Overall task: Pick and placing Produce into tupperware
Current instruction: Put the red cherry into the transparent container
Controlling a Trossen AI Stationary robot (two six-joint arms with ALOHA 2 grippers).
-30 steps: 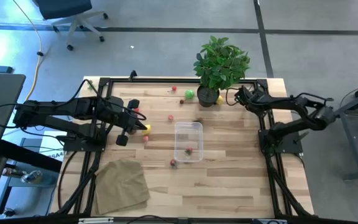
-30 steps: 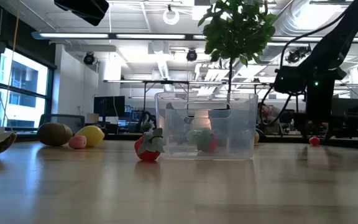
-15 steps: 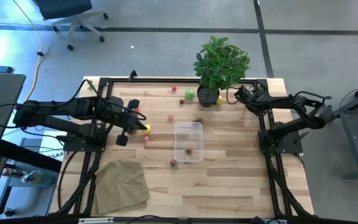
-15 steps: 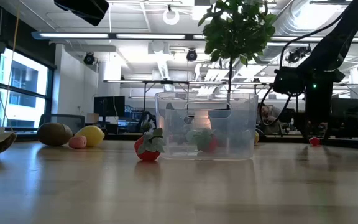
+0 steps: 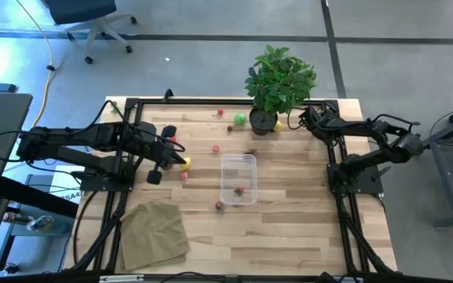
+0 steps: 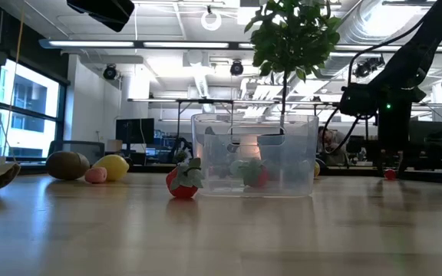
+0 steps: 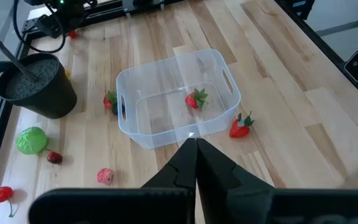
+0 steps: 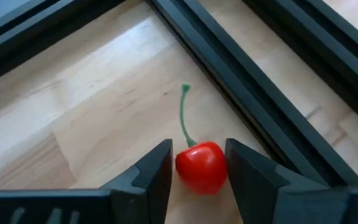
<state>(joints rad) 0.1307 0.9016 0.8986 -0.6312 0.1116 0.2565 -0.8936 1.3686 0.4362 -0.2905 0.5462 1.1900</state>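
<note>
The clear tupperware [image 5: 238, 178] stands mid-table with one toy strawberry [image 7: 196, 99] inside; a second strawberry [image 5: 219, 206] lies just outside its near wall. Several more tiny produce pieces are scattered on the far and left parts of the table, among them a lemon [image 5: 185, 162] and a green piece [image 5: 240, 119]. My right gripper [image 8: 199, 168] is open at the far right corner, low over the table, one finger on each side of a red cherry [image 8: 202, 165] with a green stem. My left gripper [image 7: 196, 146] is shut and holds nothing, hovering left of the tupperware. My right gripper's fingers [image 8: 157, 171] stand close on both sides of the cherry's round body [image 8: 202, 167], coming from above and slanting down. I cannot tell whether they touch it. The cherry rests on the table [image 6: 390, 174].
A potted leafy plant [image 5: 278, 79] stands at the far edge, just left of my right gripper. Black frame rails [image 8: 260, 106] run right behind the cherry. A tan cloth [image 5: 156, 234] lies at the near left corner. Bare wood spreads right of the tupperware.
My right gripper has edged a little toward the table's right edge at the far right corner. The produce and the tupperware have stayed where they were.
</note>
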